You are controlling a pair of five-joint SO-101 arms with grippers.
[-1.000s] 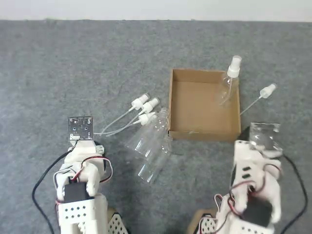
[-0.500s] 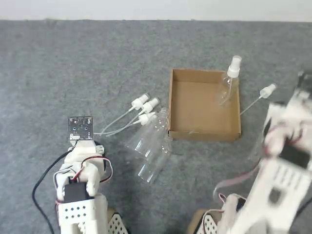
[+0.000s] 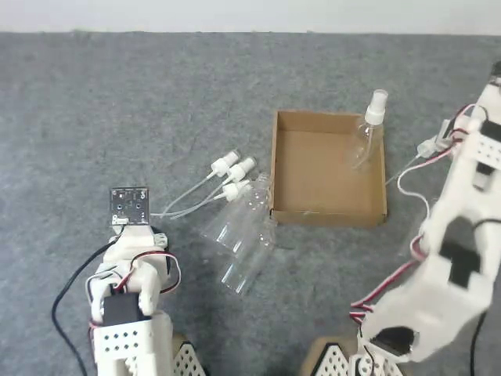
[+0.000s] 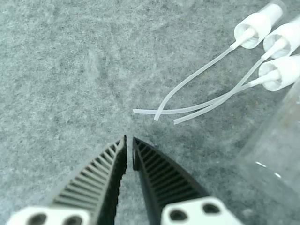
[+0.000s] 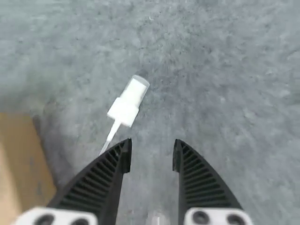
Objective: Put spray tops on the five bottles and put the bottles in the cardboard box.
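Observation:
The cardboard box [image 3: 273, 168] lies open at mid-table, and one clear bottle with a spray top [image 3: 366, 131] stands in its far right corner. Clear bottles without tops [image 3: 244, 227] lie in a heap at the box's near left corner. Just beyond them lie three white spray tops [image 3: 232, 175] with long tubes. My left gripper [image 4: 129, 141] is shut and empty, low over the carpet, a short way from the tube ends [image 4: 154, 112]. My right arm [image 3: 470, 180] stretches along the table's right side. My right gripper [image 5: 151, 145] hangs open just short of a lone spray top [image 5: 127, 105].
Grey carpet covers the table. In the right wrist view a corner of the box [image 5: 14, 159] lies beside the gripper. The left arm [image 3: 129, 274] sits at the near left. Bare carpet stretches across the far side and the left.
My right arm has swung up from the near right edge to the far right, over the lone spray top. The left arm has kept still.

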